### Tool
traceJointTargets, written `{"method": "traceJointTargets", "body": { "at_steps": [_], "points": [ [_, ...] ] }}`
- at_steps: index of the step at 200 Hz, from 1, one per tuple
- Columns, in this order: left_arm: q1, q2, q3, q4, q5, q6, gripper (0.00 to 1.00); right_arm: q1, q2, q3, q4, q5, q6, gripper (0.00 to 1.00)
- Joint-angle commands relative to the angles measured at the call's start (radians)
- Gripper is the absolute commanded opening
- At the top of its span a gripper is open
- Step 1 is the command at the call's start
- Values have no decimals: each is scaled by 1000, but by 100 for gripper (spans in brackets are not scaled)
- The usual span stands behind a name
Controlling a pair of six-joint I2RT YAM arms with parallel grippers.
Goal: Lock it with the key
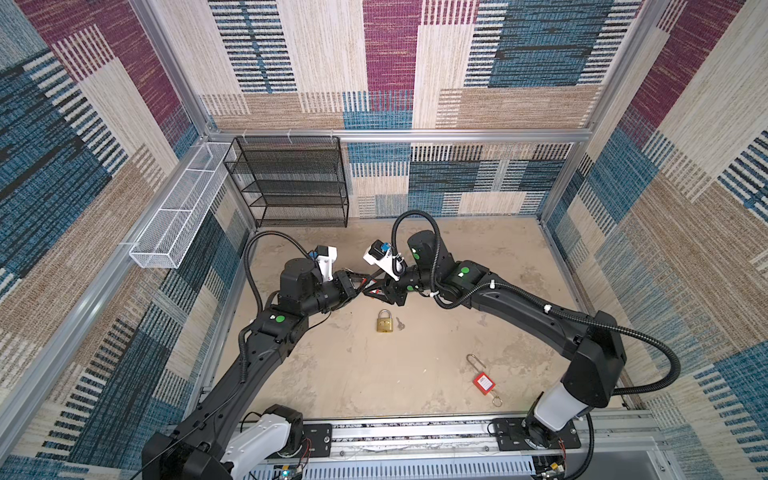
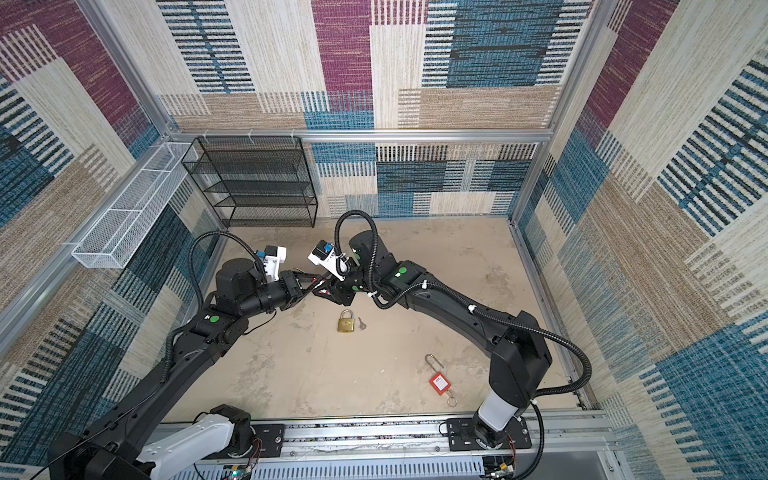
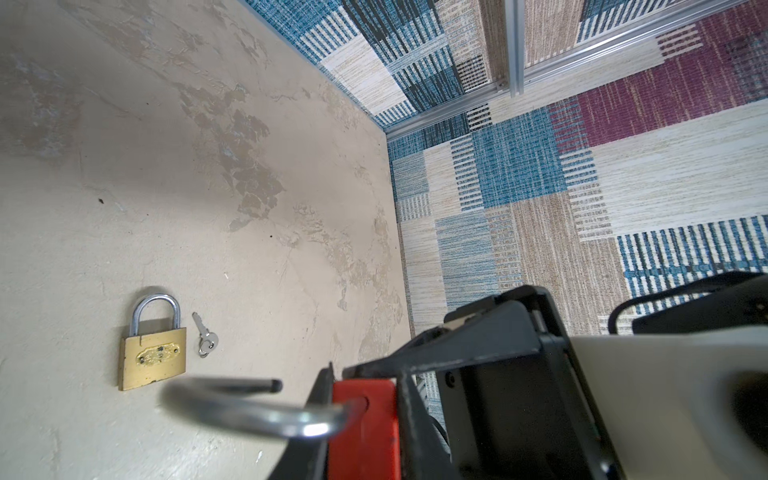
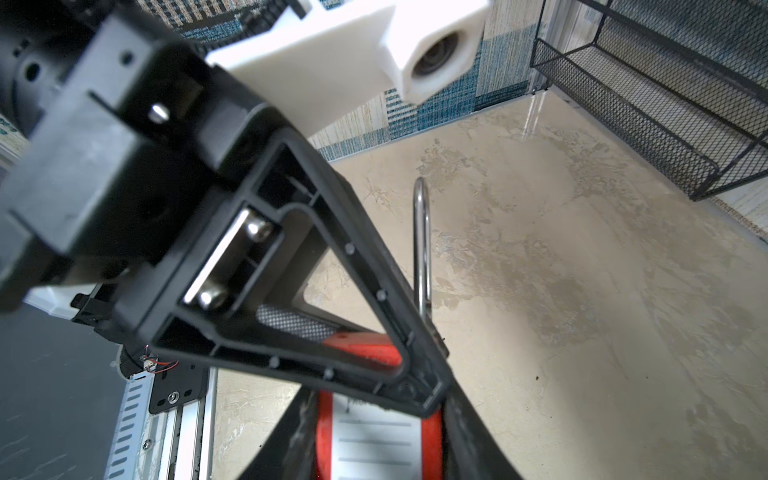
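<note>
Both grippers meet in mid-air over the middle of the floor. A red padlock (image 3: 361, 432) with a white label (image 4: 374, 440) sits between them. My left gripper (image 3: 365, 399) is shut on its body, and its steel shackle (image 3: 249, 409) stands open. My right gripper (image 4: 378, 449) is opening around the same body, with the left finger crossing in front. In both top views the left gripper (image 1: 361, 282) and right gripper (image 1: 380, 291) touch tips. A brass padlock (image 1: 385, 322) lies shut on the floor below, with a small silver key (image 1: 400, 323) right beside it.
Another red padlock (image 1: 481, 382), shackle open and with a key ring, lies on the floor at the front right. A black mesh rack (image 1: 291, 183) stands against the back wall. A white wire basket (image 1: 178, 212) hangs on the left wall.
</note>
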Motion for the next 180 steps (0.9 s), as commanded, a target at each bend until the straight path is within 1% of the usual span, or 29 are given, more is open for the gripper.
{"method": "traceJointTargets", "body": {
  "at_steps": [1, 13, 37, 49, 61, 82, 96, 114, 121, 131, 180],
  "points": [
    [2, -10, 1, 39, -35, -2, 13, -4, -18, 2, 29, 2, 16, 54],
    [2, -22, -5, 48, -52, -3, 13, -4, -30, -5, 34, 0, 23, 61],
    [2, -61, -39, 119, -108, -9, 10, -31, -78, -55, 81, -25, 75, 64],
    [2, -84, -72, 202, -125, -10, 6, -66, -108, -86, 125, -76, 130, 65],
    [2, -102, -103, 291, -138, -9, 4, -105, -136, -115, 177, -142, 201, 66],
    [3, -110, -105, 360, -121, 4, 4, -167, -188, -178, 315, -247, 342, 67],
    [3, -105, -93, 399, -99, -1, 4, -194, -208, -221, 435, -310, 462, 69],
    [3, -99, -85, 474, -81, -22, 5, -198, -201, -237, 542, -357, 578, 71],
    [3, -100, -84, 499, -79, -33, 5, -198, -193, -239, 578, -374, 619, 75],
    [3, -100, -84, 533, -78, -47, 5, -199, -188, -246, 630, -382, 676, 76],
    [3, -95, -85, 696, -51, -110, 9, -204, -133, -187, 742, -409, 817, 77]
  ]
}}
